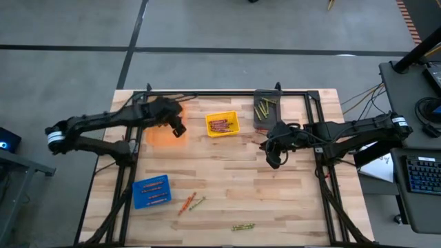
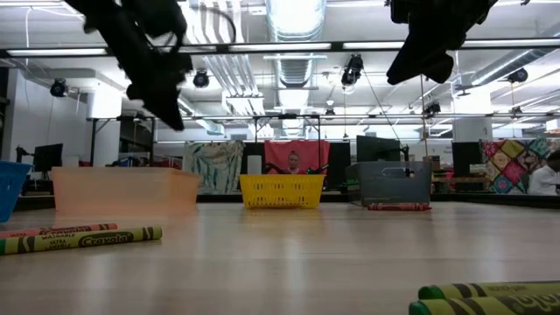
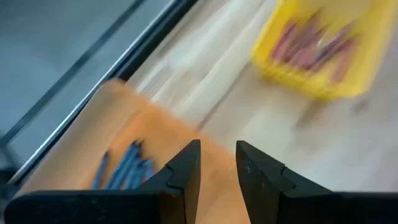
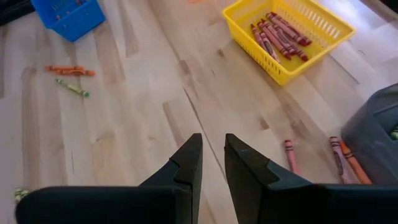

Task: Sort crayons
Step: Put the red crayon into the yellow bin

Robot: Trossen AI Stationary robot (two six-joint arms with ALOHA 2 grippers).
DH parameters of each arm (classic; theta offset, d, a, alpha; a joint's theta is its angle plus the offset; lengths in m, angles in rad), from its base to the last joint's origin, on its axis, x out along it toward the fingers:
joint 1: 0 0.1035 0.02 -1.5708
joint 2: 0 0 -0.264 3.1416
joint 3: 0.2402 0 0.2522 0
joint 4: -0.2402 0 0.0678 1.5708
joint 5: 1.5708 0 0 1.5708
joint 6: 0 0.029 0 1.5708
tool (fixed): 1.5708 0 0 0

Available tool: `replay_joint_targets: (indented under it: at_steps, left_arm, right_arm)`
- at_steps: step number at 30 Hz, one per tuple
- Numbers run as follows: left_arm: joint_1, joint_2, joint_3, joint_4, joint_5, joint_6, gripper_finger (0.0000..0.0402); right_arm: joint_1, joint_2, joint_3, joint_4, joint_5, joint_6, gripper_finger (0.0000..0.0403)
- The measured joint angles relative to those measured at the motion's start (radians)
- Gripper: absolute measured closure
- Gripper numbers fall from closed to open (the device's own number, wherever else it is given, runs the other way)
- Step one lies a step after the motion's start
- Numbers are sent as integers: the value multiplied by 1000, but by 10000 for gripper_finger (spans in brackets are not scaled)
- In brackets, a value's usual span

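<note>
My left gripper [image 3: 217, 146] hangs open and empty above the orange bin [image 1: 160, 135], which holds several blue crayons [image 3: 122, 167]. My right gripper [image 4: 213, 138] hovers open and empty over bare table right of centre [image 1: 274, 162]. Red crayons [image 4: 278, 32] lie in the yellow bin [image 1: 222, 125], and olive-yellow ones [image 1: 262, 107] in the grey bin [image 1: 265, 118]. Loose crayons lie flat on the table: two orange [image 4: 69, 70] and a green one [image 4: 73, 87] near the blue bin [image 1: 151, 191], a green pair [image 1: 242, 226] near the front edge, and three red and orange ones [image 4: 339, 155] beside the grey bin.
The blue bin holds orange crayons [image 1: 153, 195]. A dark metal frame [image 1: 207, 93] runs along the table's far edge and down both sides. Bare wood [image 1: 234, 172] lies in the table's middle. Desks with a keyboard [image 1: 422, 172] stand beyond the right edge.
</note>
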Motion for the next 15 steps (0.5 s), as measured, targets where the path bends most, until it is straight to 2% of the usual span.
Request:
replay_joint_targets:
  at_steps: [9,15]
  left_arm:
    - [-230,-171,-130,306,-14,-109,318]
    - [-353,-210,-196,455,-112,-140,318]
  right_arm:
    - [-36,94,22,5,1,22,346]
    - [-91,217,107,-120,-10,-1,346]
